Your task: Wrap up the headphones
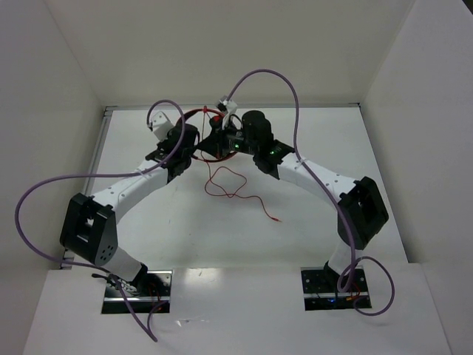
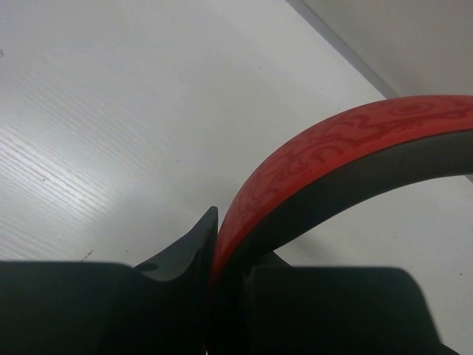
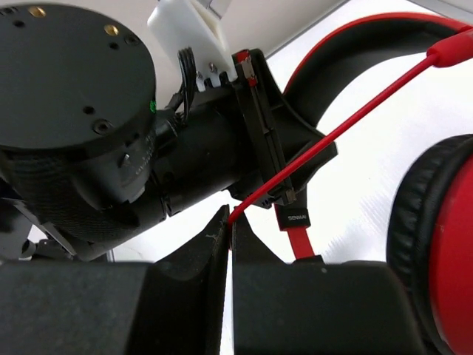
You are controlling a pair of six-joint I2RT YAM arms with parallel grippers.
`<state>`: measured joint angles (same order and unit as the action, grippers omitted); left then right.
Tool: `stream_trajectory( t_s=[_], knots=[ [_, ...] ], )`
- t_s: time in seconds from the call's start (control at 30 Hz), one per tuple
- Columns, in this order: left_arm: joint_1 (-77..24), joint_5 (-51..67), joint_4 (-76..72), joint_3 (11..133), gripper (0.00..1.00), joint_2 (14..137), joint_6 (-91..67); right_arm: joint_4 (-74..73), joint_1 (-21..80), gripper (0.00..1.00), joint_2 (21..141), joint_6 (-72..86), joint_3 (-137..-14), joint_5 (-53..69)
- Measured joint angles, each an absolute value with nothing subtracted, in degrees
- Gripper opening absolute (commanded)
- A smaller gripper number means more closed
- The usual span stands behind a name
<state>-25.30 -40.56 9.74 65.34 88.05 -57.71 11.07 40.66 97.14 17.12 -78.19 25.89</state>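
The red headphones point(image 1: 211, 127) are held up at the far middle of the table between both grippers. My left gripper point(image 2: 222, 251) is shut on the red, black-lined headband point(image 2: 332, 159). My right gripper point(image 3: 230, 225) is shut on the thin red cord point(image 3: 347, 122), which runs from its jaws up to the right. A red ear cup with a black pad point(image 3: 440, 244) shows at the right of the right wrist view. The cord's loose end point(image 1: 240, 191) lies in loops on the table in front of the grippers.
The left arm's black wrist point(image 3: 81, 111) fills the upper left of the right wrist view. Thick purple robot cables point(image 1: 292, 96) arc over both arms. White walls close in the table point(image 1: 310, 229) at the back and sides.
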Motion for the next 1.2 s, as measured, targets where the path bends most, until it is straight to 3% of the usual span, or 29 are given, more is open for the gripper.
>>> stream_trajectory(
  t_s=[0.63,1.2],
  knots=[
    [-24.8,-31.8,5.1,65.5,0.0,84.6,-59.2,3.1,43.9,0.05,99.7,15.2,-85.4,16.6],
    [-23.9,-32.3,9.8,66.9,0.0,83.1,-67.9,13.2,44.3,0.11,93.6,19.3,-70.8,14.2]
  ],
)
